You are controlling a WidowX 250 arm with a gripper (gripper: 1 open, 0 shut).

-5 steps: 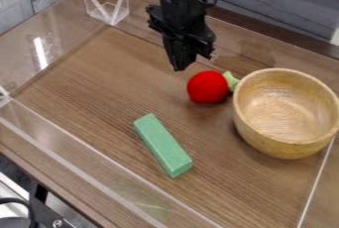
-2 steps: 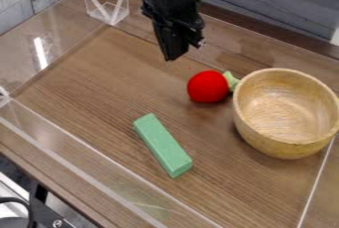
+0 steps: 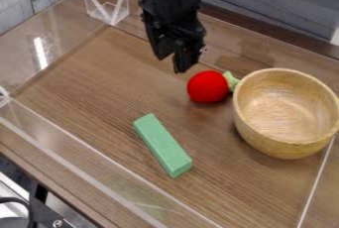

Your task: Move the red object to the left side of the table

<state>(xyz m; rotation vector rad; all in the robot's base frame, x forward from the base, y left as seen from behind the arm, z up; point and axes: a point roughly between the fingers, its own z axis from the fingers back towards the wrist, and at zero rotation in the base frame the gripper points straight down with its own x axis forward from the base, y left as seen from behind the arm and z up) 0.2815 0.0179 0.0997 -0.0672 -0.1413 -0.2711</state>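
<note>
Shows wood grain at left on the desk [image 3: 82, 91]. Carries, near front centre, the green block [image 3: 163, 147], lying flat and aslant. Farther back, positions the claw [image 3: 172, 61] above the desk, behind and slightly left of the red fruit [image 3: 207, 87]; cannot be determined as apart or together. Locates the red fruit right of centre, leafy top toward the bowl [image 3: 284, 113]. Places the bowl at right, upright, just beside the fruit.
</note>
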